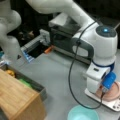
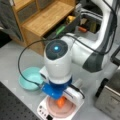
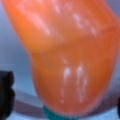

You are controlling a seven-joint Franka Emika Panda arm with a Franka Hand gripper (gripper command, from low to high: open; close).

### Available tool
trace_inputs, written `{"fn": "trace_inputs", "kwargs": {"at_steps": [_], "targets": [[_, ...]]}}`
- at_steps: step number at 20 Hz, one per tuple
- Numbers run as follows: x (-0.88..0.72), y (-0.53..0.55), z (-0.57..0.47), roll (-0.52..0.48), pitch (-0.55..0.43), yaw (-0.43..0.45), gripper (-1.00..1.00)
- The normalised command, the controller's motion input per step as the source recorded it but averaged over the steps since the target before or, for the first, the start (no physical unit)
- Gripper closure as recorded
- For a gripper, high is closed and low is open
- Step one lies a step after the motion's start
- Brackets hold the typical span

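Scene on a grey table (image 1: 57,72), read from left to right. At a front view's left, a wooden shelf unit (image 1: 17,98) stands beside a dark bin (image 1: 35,85) that holds yellow and green items. Near a front view's bottom, a teal bowl (image 1: 82,113) rests on the table, well apart from the bin; it also shows in a front view (image 2: 30,78). At a front view's right, the white arm (image 1: 100,45) bends down over a pink plate (image 1: 112,93), which sits on a white scale (image 1: 113,105). The gripper (image 2: 61,101) is low over the plate (image 2: 53,108) in a front view, with an orange carrot-like object (image 2: 60,102) at its tip, just above or touching the plate. In the wrist view this orange object (image 3: 67,55) fills the frame between the dark fingers (image 3: 6,92); the pincer appears to be pinching it, though the contact itself is not clearly seen
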Motion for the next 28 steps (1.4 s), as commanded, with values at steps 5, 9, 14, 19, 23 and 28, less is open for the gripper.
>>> {"fn": "trace_inputs", "kwargs": {"at_steps": [5, 9, 14, 19, 23, 28], "targets": [[0.27, 0.05, 0.02, -0.249, 0.040, 0.041, -1.00], [0.26, 0.02, 0.09, -0.258, 0.069, 0.052, -1.00], [0.26, 0.02, 0.12, -0.256, 0.085, 0.062, -1.00], [0.23, 0.02, 0.15, -0.249, 0.113, 0.065, -1.00], [0.18, 0.03, 0.18, -0.238, 0.144, 0.059, -1.00], [0.16, 0.02, 0.18, -0.217, 0.155, 0.061, -1.00]]}}
